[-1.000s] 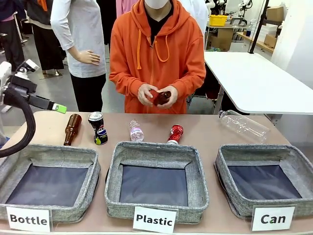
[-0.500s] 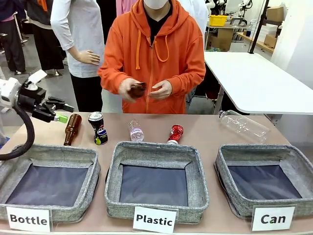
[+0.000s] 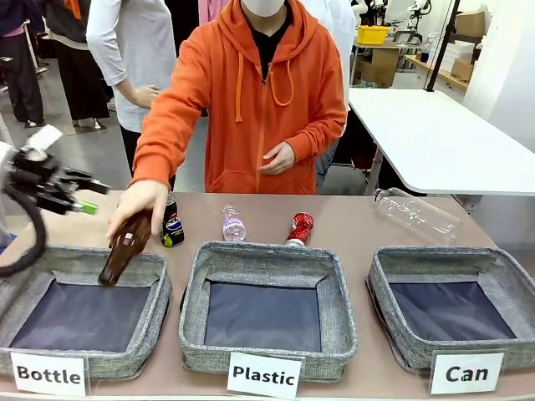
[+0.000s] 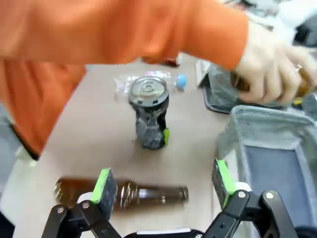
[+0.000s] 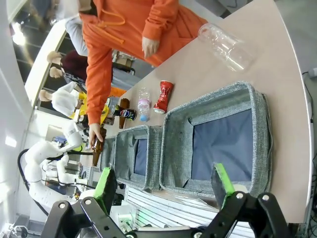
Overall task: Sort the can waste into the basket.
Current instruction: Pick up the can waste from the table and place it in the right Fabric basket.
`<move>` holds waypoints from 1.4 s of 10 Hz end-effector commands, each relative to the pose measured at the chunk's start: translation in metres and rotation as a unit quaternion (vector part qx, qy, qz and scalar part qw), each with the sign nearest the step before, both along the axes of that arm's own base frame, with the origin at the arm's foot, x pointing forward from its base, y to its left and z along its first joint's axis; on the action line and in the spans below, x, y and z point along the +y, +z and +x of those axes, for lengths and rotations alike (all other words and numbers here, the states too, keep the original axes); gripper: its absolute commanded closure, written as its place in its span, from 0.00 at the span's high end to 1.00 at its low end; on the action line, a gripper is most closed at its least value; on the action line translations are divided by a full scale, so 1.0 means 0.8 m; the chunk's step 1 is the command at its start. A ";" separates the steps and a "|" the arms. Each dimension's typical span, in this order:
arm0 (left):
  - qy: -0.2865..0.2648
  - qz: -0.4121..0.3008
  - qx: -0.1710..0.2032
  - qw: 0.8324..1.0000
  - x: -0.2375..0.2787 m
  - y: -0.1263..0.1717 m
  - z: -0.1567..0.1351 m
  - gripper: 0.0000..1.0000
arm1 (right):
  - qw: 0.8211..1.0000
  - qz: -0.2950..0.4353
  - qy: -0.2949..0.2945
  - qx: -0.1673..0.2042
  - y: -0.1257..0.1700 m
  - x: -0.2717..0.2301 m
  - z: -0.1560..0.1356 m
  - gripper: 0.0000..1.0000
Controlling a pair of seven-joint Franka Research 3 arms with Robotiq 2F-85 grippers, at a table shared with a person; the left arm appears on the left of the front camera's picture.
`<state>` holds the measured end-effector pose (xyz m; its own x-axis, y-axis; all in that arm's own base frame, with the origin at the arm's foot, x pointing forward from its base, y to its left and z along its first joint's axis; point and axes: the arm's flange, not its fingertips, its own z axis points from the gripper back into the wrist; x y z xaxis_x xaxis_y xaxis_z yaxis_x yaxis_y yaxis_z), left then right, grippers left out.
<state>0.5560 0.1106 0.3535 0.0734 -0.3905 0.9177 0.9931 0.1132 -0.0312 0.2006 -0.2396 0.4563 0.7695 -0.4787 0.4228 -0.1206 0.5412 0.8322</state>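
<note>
Along the near edge of the table (image 3: 368,219), three white cards read "Bottle" (image 3: 48,373), "Plastic" (image 3: 264,374) and "Can" (image 3: 465,373), one before each grey woven basket. Can basket (image 3: 439,257) sits at the robot's right, dark base showing. Black Pepsi can (image 3: 173,227) stands upright behind the gap between the Bottle basket (image 3: 84,259) and the Plastic basket (image 3: 267,253), long axis vertical, lid up, blue-red logo toward the robot. It is partly hidden by the person's hand (image 3: 138,203), which holds a tilted brown glass bottle (image 3: 119,251), lower end at the Bottle basket's far rim. Crushed red can (image 3: 299,227) lies just behind the Plastic basket's far rim, long axis running away from the robot, tipped slightly right; print unreadable. Both cans are well apart from the Can basket. Left gripper (image 3: 94,197) hovers left of the hand, fingers spread wide. In the left wrist view the Pepsi can is ahead, with a second brown bottle (image 4: 124,193) lying crosswise on the table below. Right gripper (image 5: 163,184): fingers also spread wide.
</note>
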 end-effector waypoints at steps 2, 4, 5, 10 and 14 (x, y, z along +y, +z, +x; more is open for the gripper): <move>0.144 -0.038 0.045 0.988 0.218 0.081 -0.085 1.00 | 1.000 0.000 0.002 -0.017 0.003 -0.002 0.002 1.00; 0.183 -0.125 0.028 0.975 0.315 0.089 -0.144 1.00 | 1.000 0.000 0.002 -0.017 0.003 -0.002 0.002 1.00; 0.215 -0.148 0.036 0.965 0.343 0.082 -0.160 1.00 | 1.000 0.000 0.002 -0.017 0.003 -0.002 0.002 1.00; 0.247 -0.166 0.044 0.954 0.358 0.067 -0.151 1.00 | 1.000 0.000 0.002 -0.017 0.003 -0.002 0.002 1.00; 0.221 -0.127 0.050 0.966 0.284 0.088 -0.136 1.00 | 1.000 0.000 0.002 -0.017 0.003 -0.002 0.002 1.00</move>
